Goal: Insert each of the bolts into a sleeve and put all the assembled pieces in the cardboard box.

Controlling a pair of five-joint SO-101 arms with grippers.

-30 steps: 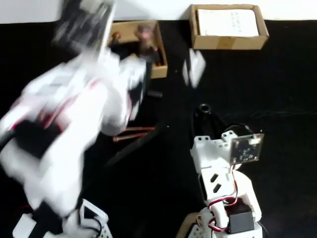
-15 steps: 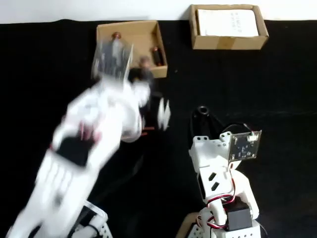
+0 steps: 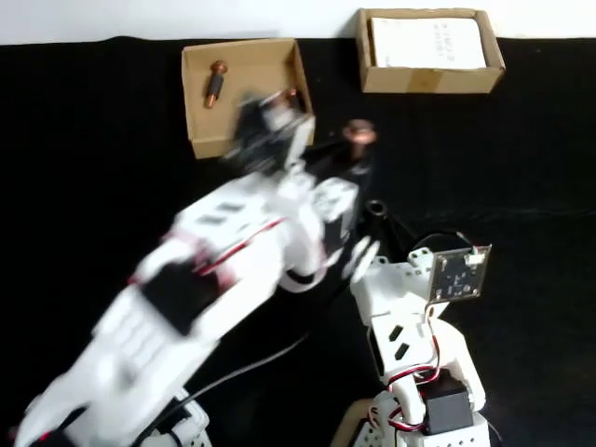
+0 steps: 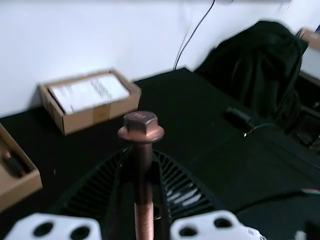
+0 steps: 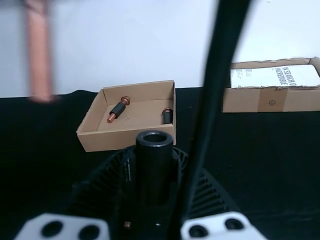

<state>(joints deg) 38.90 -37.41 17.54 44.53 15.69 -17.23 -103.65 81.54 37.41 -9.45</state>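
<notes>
Now the left gripper (image 4: 142,172), jaws clamped on an upright copper-coloured hex-head bolt (image 4: 142,150), has swung from the table's left side to the middle. The bolt is near, but not yet over, the black cylindrical sleeve (image 5: 152,155), which the right gripper (image 5: 152,175) clasps upright, so insertion appears next. Two assembled pieces (image 5: 117,110) lie in the open brown cardboard box (image 3: 194,102), whose near wall stands beyond the sleeve across bare black tabletop (image 3: 521,186).

Lab: blk table (image 3: 540,168), white wall (image 4: 75,35)

White wall (image 4: 75,35), black tabletop (image 3: 521,186), cable (image 4: 187,37) hanging down.
</notes>
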